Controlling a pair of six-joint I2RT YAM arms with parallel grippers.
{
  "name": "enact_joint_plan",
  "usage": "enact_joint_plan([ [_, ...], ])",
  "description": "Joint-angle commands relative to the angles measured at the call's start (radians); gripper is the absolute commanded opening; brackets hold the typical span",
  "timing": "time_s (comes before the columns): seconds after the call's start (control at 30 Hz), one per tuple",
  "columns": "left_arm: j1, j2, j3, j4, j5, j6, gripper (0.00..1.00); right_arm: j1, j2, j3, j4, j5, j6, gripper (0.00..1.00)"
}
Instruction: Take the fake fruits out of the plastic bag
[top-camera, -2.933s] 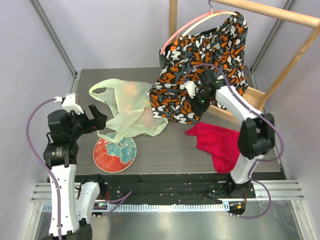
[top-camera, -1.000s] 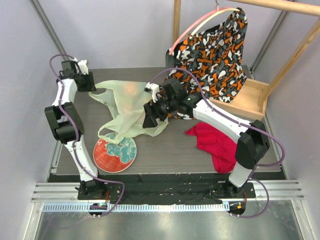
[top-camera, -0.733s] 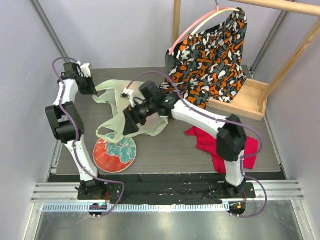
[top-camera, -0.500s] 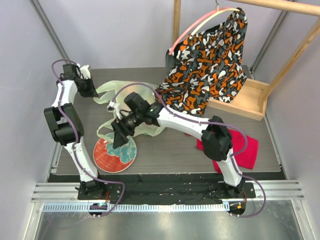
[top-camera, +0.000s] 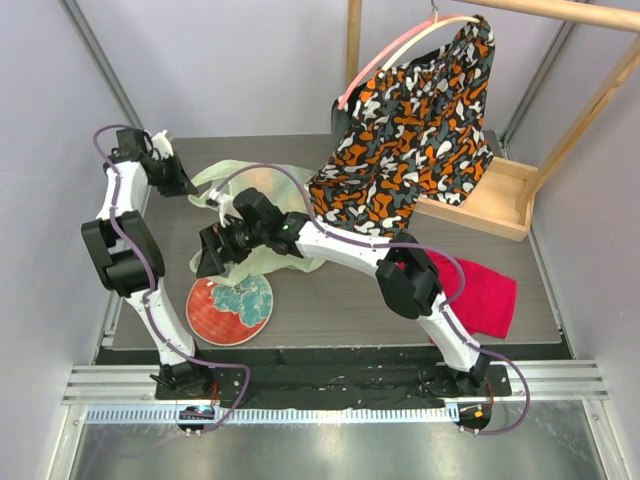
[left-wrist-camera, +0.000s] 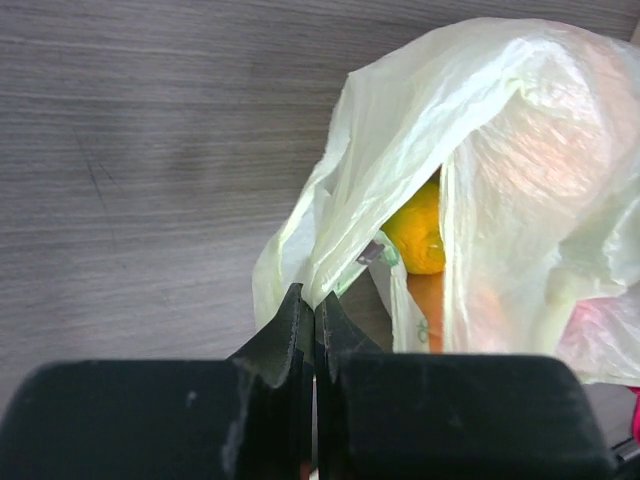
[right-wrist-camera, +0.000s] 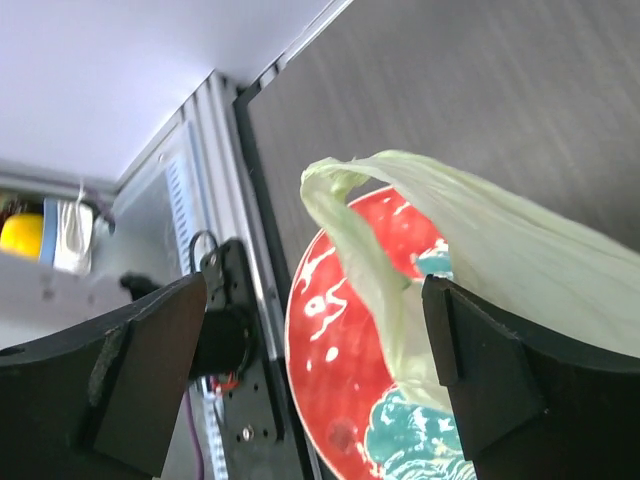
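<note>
**Top view.** The left hand (top-camera: 183, 184) sits at the far-left handle of the pale bag (top-camera: 262, 190), which lies crumpled on the bench (top-camera: 330, 300). The hand is too small here to tell how its fingers stand. The right arm stretches across the bag and hides its middle. The right hand (top-camera: 207, 257) hangs over the bag's near-left handle, just beyond the red-and-teal plate (top-camera: 228, 308). A patterned garment (top-camera: 410, 110) hangs at the back, and a red cloth (top-camera: 485, 300) is partly hidden behind the right arm.

**Left wrist view.** The left hand's fingers (left-wrist-camera: 290, 330) are pressed together on a fold of the bag's film. Beyond the fold, a yellow-orange fruit (left-wrist-camera: 420, 232) shows in the bag's mouth, partly covered. Pinkish shapes blur through the film, and what they are is unclear.

**Right wrist view.** The right hand's fingers (right-wrist-camera: 150, 370) stand wide apart and grip nothing. The bag's handle loop arches between them, above the plate. Whether the loop touches either finger cannot be told. The plate is cut off by the lower edge.
</note>
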Motion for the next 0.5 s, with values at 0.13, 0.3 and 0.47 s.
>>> enact_joint_plan([
  [0.13,0.016,-0.103,-0.023,-0.013,0.047,-0.060,0.00,0.017,0.077,0.137,0.043,0.182,0.160,1.00],
  [0.3,0.045,-0.118,-0.006,-0.029,0.068,-0.081,0.00,0.038,0.050,0.111,-0.053,0.159,0.018,1.00],
  [0.47,0.070,-0.142,-0.040,-0.021,0.096,-0.102,0.00,0.095,-0.004,0.021,-0.139,0.294,-0.340,1.00],
])
